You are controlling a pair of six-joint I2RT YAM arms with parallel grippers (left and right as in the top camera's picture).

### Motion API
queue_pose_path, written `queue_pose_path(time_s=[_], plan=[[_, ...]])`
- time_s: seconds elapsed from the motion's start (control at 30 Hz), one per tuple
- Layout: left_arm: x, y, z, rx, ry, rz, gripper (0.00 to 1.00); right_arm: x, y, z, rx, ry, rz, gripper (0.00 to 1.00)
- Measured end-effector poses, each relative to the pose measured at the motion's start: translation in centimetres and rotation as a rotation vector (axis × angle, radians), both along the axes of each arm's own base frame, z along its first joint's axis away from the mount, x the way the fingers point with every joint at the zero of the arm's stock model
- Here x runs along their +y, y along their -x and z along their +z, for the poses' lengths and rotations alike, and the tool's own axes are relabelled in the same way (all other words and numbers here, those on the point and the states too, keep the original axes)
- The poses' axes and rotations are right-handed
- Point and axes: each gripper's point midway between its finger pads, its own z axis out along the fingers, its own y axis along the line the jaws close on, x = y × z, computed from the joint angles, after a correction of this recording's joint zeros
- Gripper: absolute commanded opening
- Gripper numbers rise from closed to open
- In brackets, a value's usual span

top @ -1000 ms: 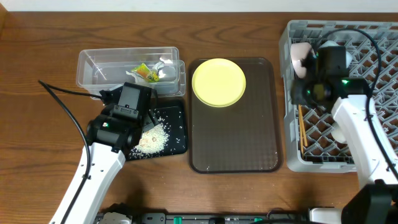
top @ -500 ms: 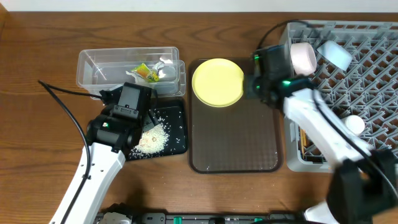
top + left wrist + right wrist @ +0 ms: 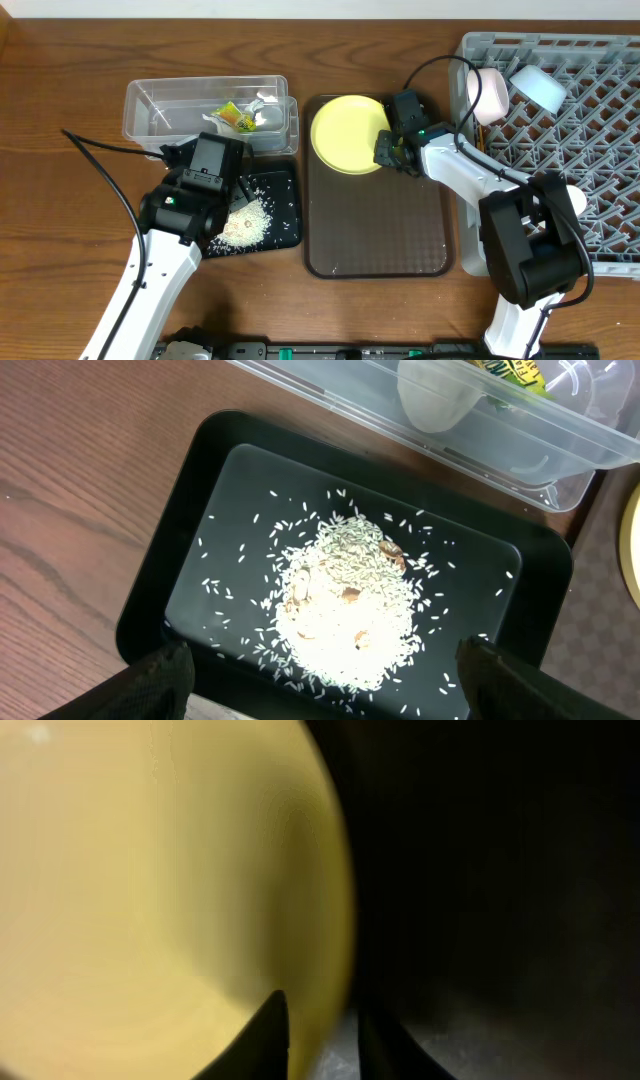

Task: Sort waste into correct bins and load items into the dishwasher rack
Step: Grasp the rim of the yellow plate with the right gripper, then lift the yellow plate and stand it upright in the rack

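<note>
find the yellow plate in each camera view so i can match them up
Overhead: yellow plate at upper centre, on the far end of the brown tray.
Left wrist: only a sliver of the plate at the right edge.
Right wrist: the plate fills the left half, blurred.
Shared landmark: the brown tray beneath it, in all three views.

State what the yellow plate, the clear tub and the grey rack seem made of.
Yellow plate: probably plastic or melamine, smooth matte, uniformly coloured. Clear tub: transparent plastic, glossy see-through walls. Grey rack: moulded plastic lattice, matte.
</note>
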Motion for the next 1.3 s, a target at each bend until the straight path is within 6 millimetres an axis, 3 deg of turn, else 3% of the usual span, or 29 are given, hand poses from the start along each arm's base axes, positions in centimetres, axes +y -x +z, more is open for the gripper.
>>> queue_pose_path(time_s=[0.27,0.47,0.57,0.7,0.83,0.97,1.1,1.3], plan=[[0.0,0.1,-0.1,0.006,-0.002,0.0,0.86,-1.5,1.7,-0.2,0.083,0.03,-0.036,0.01],[0.1,0.2,-0.1,0.01,-0.003,0.0,0.86,-5.2,2.8,1.2,0.139,0.059,-0.055,0.01],[0.1,0.2,-0.1,0.011,-0.003,0.0,0.86,-7.3,2.3,4.6,0.066,0.069,-0.032,0.01],[0.1,0.2,-0.1,0.011,-0.003,0.0,0.86,-11.0,1.2,12.0,-0.135,0.119,-0.029,0.01],[0.1,0.2,-0.1,0.011,-0.003,0.0,0.86,-16.9,1.3,19.4,-0.334,0.265,-0.097,0.01],[0.0,0.2,-0.1,0.008,-0.002,0.0,0.86,-23.1,2.8,24.6,-0.436,0.501,-0.186,0.01],[0.0,0.2,-0.1,0.007,-0.002,0.0,0.86,-27.6,5.1,27.9,-0.421,0.764,-0.271,0.01],[0.0,0.2,-0.1,0.007,-0.002,0.0,0.86,-29.9,6.8,27.9,-0.282,0.976,-0.268,0.01]])
